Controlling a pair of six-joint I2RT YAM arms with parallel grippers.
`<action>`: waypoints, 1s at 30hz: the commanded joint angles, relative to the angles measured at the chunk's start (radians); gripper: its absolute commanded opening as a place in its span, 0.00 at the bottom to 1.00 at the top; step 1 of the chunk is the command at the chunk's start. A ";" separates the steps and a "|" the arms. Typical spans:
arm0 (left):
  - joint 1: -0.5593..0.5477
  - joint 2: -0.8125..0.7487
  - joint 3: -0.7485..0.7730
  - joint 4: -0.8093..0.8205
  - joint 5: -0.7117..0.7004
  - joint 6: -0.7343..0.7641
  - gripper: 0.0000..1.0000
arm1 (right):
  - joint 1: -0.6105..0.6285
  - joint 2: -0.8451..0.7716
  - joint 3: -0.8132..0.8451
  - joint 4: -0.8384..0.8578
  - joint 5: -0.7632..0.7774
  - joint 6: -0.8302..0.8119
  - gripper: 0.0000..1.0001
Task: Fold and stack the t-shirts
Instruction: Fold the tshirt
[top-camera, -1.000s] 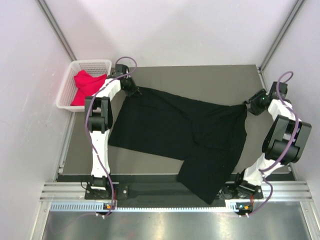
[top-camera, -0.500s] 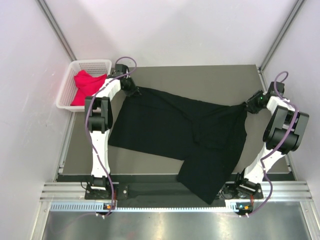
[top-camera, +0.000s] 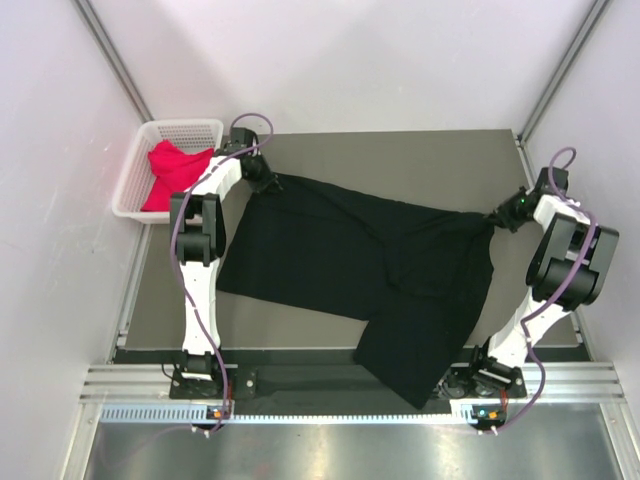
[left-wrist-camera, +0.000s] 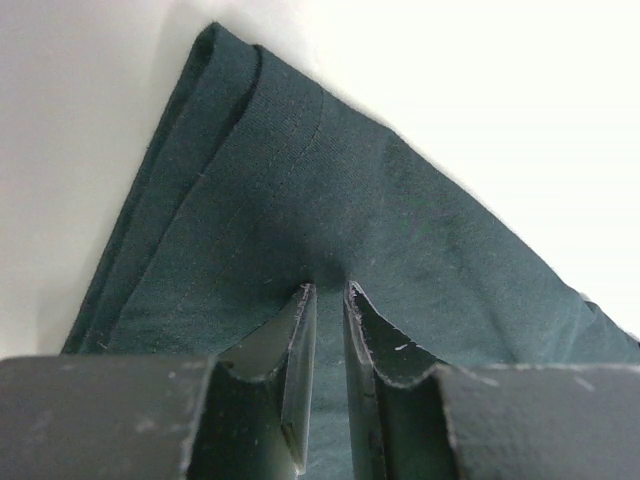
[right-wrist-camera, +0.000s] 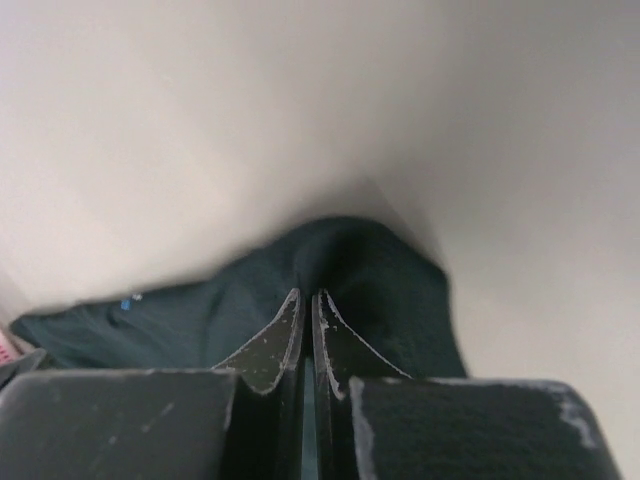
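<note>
The black t-shirt (top-camera: 350, 250) lies lengthwise across the worktop (top-camera: 420, 160), left gripper (top-camera: 268, 181) over one far corner and right gripper (top-camera: 497, 214) clamped on the other.

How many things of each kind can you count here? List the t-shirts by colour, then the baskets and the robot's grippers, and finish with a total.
black t-shirt: 1
red-pink t-shirt: 1
white basket: 1
grippers: 2 (left gripper, right gripper)
total: 5
</note>
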 joint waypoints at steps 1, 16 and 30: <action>0.006 0.037 0.016 -0.052 -0.046 0.011 0.23 | -0.015 -0.043 -0.024 -0.036 0.073 -0.048 0.00; 0.006 0.051 0.045 -0.073 -0.045 0.031 0.23 | -0.023 0.034 0.145 -0.113 0.105 -0.191 0.40; 0.006 0.056 0.051 -0.073 -0.031 0.036 0.23 | -0.021 0.200 0.281 -0.188 0.026 -0.290 0.55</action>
